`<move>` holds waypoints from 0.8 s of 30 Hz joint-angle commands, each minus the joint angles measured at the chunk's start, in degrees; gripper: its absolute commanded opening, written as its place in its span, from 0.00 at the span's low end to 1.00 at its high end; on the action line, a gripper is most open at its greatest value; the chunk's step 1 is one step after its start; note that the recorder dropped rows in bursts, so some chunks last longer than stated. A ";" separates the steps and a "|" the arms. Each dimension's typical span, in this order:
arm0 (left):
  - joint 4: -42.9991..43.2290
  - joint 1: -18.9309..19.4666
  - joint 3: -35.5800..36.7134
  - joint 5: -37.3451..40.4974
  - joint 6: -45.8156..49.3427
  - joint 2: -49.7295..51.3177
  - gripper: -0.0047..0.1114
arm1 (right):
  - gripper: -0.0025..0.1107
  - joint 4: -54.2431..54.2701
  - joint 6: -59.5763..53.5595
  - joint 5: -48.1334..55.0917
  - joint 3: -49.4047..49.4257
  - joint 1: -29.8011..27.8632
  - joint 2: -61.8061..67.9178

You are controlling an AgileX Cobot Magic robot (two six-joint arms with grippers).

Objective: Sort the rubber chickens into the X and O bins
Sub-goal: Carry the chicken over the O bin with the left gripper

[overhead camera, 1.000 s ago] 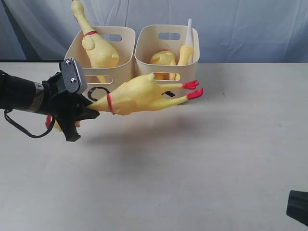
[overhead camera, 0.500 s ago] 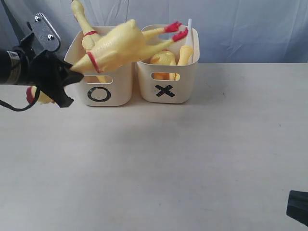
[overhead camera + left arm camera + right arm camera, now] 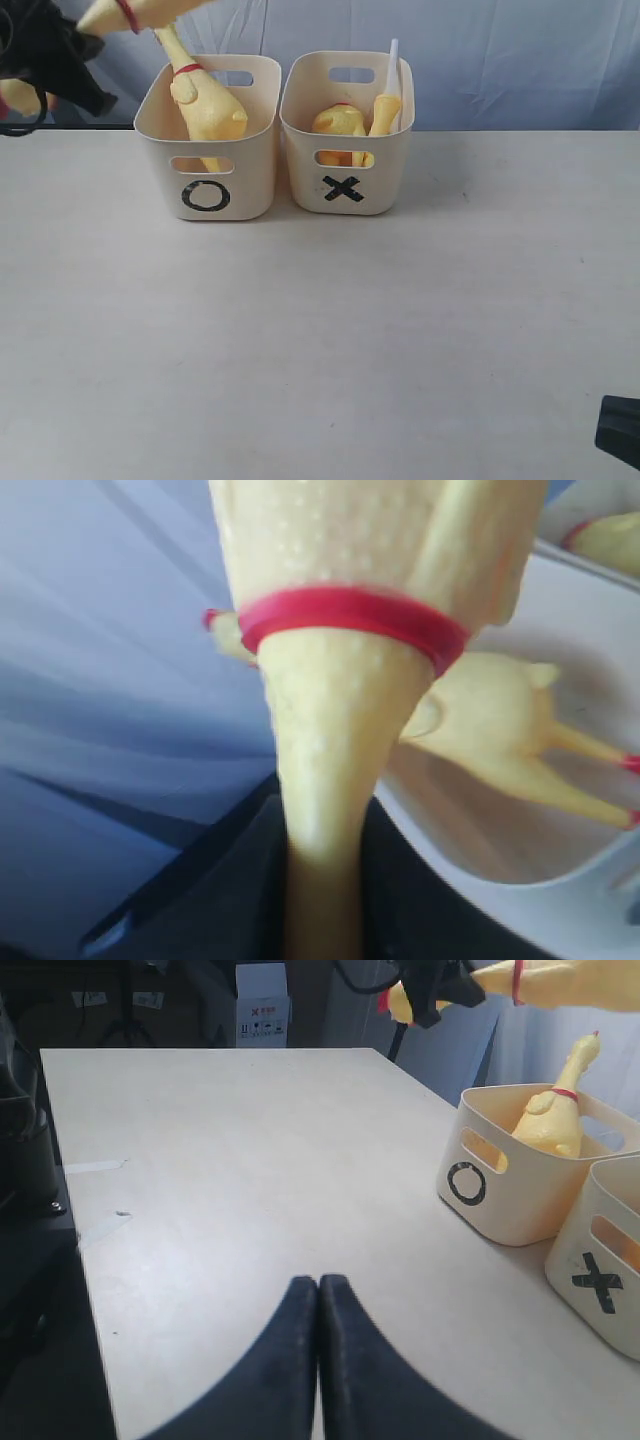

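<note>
My left gripper (image 3: 80, 38) is high at the far left, above and left of the O bin (image 3: 208, 190). It is shut on the neck of a yellow rubber chicken (image 3: 325, 810) just below its red neck ring (image 3: 350, 615). Most of that chicken's body is cut off by the top edge of the exterior view. A second chicken (image 3: 205, 105) stands in the O bin with its neck sticking up. The X bin (image 3: 345, 190) holds a chicken (image 3: 338, 120) and one with a white tube (image 3: 391, 70). My right gripper (image 3: 319, 1285) is shut and empty, high over the table.
The two cream bins stand side by side at the back of the pale table (image 3: 330, 330), in front of a blue-grey curtain (image 3: 500, 60). A dark part of the right arm (image 3: 620, 430) shows at the bottom right corner.
My left gripper has carried the chicken up and back to the left, from in front of the bins to above the O bin. The right gripper has not moved.
</note>
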 commanded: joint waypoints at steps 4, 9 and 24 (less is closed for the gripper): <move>-1.28 -0.12 -1.89 10.43 3.72 -0.44 0.04 | 0.02 0.20 0.05 -0.49 0.39 -0.28 -0.32; -12.80 -0.12 -2.03 12.34 7.29 1.00 0.04 | 0.02 0.20 0.05 -0.49 0.39 -0.28 -0.32; -83.83 -0.12 -10.69 27.91 75.24 1.73 0.04 | 0.02 0.20 0.05 -0.49 0.39 -0.28 -0.32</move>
